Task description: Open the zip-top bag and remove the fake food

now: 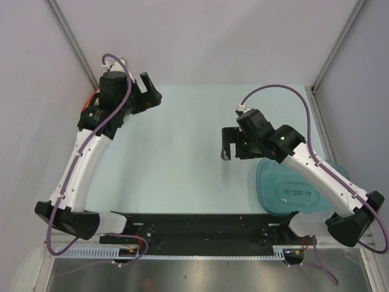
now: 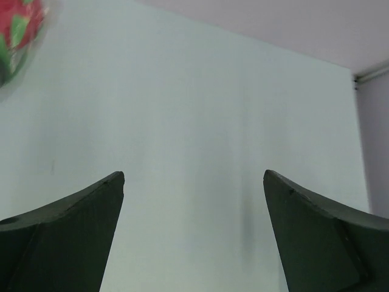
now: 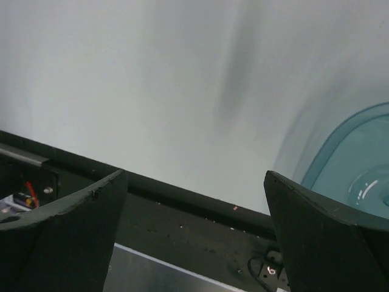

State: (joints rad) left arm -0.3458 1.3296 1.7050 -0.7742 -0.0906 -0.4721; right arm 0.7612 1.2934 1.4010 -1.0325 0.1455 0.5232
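My left gripper is open and empty at the far left of the table; in the left wrist view only bare table lies between its fingers. A blurred red and green shape, the dragon fruit, shows at the top left corner of that view, seemingly behind clear plastic. The zip-top bag and the other fake food are mostly hidden under the left arm in the top view; only an orange sliver shows there. My right gripper is open and empty above the table's middle right, and it also shows in the right wrist view.
A teal translucent oval tray lies at the near right under the right arm, and its rim shows in the right wrist view. The black base rail runs along the near edge. Grey walls enclose the table.
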